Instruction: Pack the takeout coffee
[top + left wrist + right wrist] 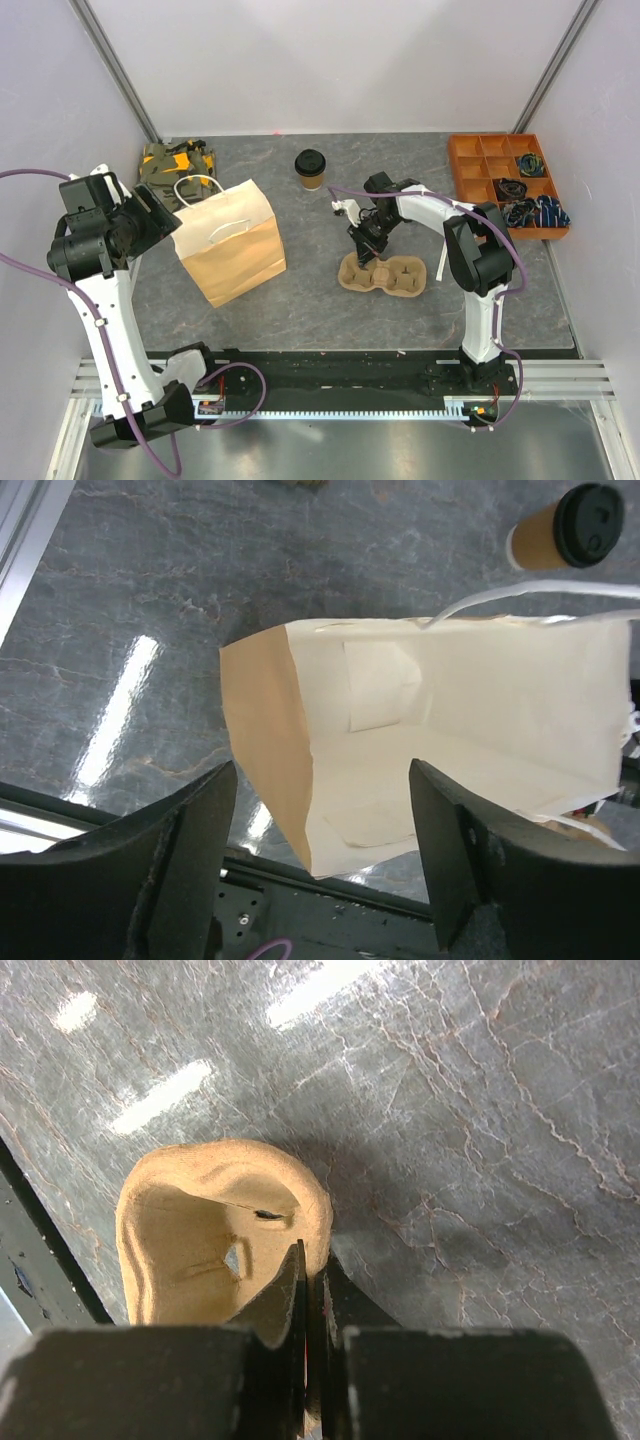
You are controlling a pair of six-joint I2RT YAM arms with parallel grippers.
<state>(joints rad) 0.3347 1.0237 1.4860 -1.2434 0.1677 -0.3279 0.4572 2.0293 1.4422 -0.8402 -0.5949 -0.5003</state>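
Takeout coffee (311,169): a tan paper cup with a black lid, upright on the table (320,310) toward the back, near the middle. It stands alone, behind and to the right of the bag and well apart from both my grippers. My left wrist camera catches it in the far corner, past the bag's mouth.
Left gripper (320,780): my fingers (190,860) are spread wide with the bag's rim between them. It hangs raised at the left of the table, aimed at the open top of the bag.
Olive bundle (175,160): green-and-orange stuff at the back left, just behind the bag; I cannot tell what it is.
Paper bag (235,250): brown with white handles, left of centre. Its mouth gapes toward my left gripper, and the pale inner walls show in that wrist view. One white handle loops over the top edge.
Cup carrier (385,273): a tan moulded-pulp two-cup carrier, flat on the table right of centre, in front of the coffee.
Right gripper (362,255): pressed together on the rim of the carrier's left cup well. In the wrist view the thin pulp wall sits pinched between my two fingertips.
Orange tray (460,160): a compartmented organiser at the back right corner. Small dark and blue items lie in its right-hand compartments.
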